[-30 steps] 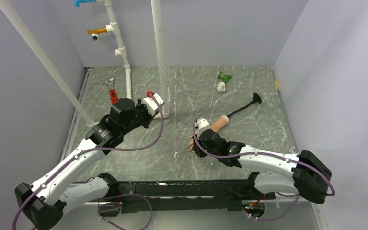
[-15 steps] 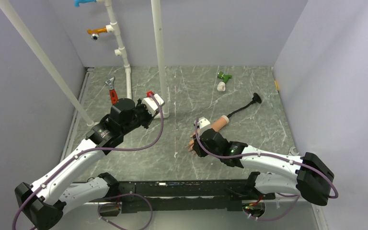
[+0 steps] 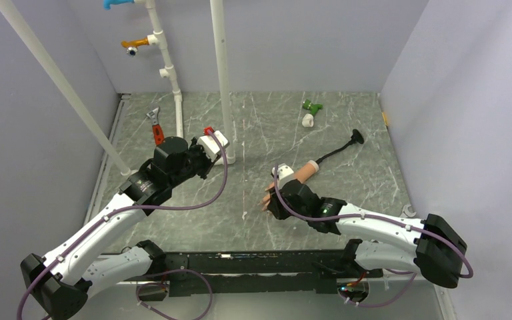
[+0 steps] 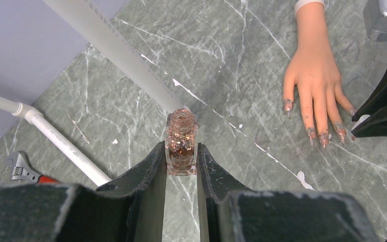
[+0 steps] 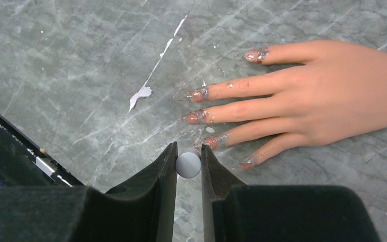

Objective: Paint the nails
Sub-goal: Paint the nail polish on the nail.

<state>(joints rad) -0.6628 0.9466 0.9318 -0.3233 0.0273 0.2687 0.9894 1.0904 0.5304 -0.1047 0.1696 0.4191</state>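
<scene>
The peach mannequin hand [image 3: 301, 174] lies flat on the table, its fingers pointing toward the near left. Its nails [image 5: 199, 117] carry patchy glitter polish; it also shows in the left wrist view [image 4: 315, 75]. My right gripper [image 5: 188, 151] is shut on a round white brush cap [image 5: 188, 165], seen end on, right beside a fingertip [image 5: 210, 142]. In the top view the right gripper [image 3: 271, 203] covers part of the hand. My left gripper [image 4: 181, 151] is shut on a small bottle of copper glitter polish [image 4: 181, 141] with its neck open, held to the left of the hand, above the table [image 3: 212, 145].
Two white pipes [image 3: 221, 80] rise behind the left gripper. A red-handled wrench [image 3: 155, 130] lies at the far left. A green piece [image 3: 311, 106] and a white piece [image 3: 308, 121] lie at the back. A thin black tool [image 3: 339, 149] lies behind the wrist stub.
The right arm's elbow has shifted slightly to the right; its gripper has stayed at the fingertips. The left arm has not moved.
</scene>
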